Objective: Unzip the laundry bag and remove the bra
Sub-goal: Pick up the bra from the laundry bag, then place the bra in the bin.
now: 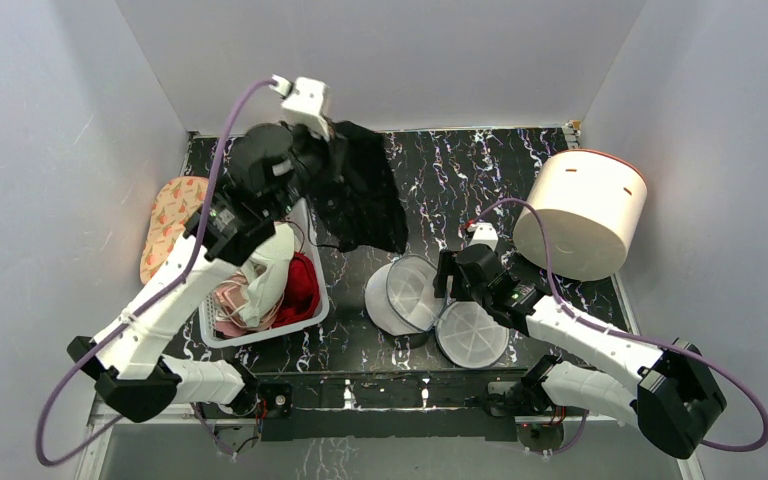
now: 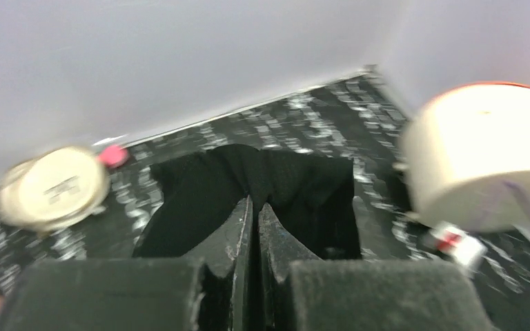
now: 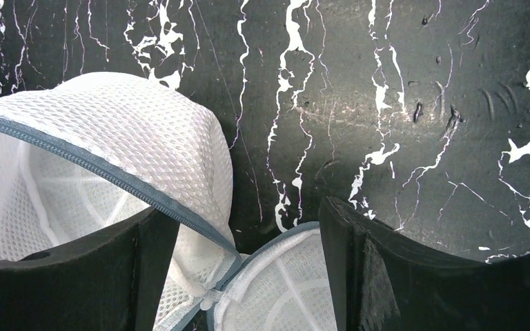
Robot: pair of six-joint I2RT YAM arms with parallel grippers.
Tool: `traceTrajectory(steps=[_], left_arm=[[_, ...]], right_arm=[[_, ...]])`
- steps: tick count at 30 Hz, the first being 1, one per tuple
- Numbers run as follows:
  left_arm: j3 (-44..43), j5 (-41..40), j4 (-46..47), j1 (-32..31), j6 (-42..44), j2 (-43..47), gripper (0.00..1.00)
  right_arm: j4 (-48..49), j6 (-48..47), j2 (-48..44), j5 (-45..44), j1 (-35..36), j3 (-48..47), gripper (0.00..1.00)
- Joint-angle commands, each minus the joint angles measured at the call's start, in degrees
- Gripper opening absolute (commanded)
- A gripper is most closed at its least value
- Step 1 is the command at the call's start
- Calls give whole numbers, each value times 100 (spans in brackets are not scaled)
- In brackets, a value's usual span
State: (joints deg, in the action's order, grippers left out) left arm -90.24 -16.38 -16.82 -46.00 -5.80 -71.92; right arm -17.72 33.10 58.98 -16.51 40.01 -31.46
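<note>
Overhead, left tool (image 1: 332, 140) pinches a black fabric garment (image 1: 365, 200) aloft; wrist view also shows right tool (image 3: 245, 210) spread over unzipped white mesh laundry bag (image 3: 110, 138).

The black, white-veined table (image 1: 460, 180) carries a white basket (image 1: 260, 338) near its left edge, with a flat patterned pad (image 1: 168, 215) beside it at the far left. A cream drum (image 1: 585, 210) sits at the far right corner. The laundry bag (image 1: 405, 295) lies unzipped in two open halves near the middle of the near edge.
</note>
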Motion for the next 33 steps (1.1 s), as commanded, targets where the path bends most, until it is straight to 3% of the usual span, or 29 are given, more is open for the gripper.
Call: traceTrajectory(steps=[1, 13, 22, 26, 33], left_arm=[[-413, -618, -1095, 1098, 193, -102, 0], [172, -2293, -2545, 1370, 106, 993, 0], [849, -2962, -4278, 1370, -1033, 1454, 0], [1313, -2758, -4292, 1367, -1494, 1364, 0], [2734, -1933, -3239, 1491, -1970, 1029, 0]], right_arm=[[345, -41, 49, -1, -22, -284, 72], [464, -105, 43, 93, -22, -220, 72], [713, -102, 397, 360, -22, -249, 72], [726, -93, 439, 371, -30, -240, 72], [592, -67, 333, 367, -20, -268, 72]])
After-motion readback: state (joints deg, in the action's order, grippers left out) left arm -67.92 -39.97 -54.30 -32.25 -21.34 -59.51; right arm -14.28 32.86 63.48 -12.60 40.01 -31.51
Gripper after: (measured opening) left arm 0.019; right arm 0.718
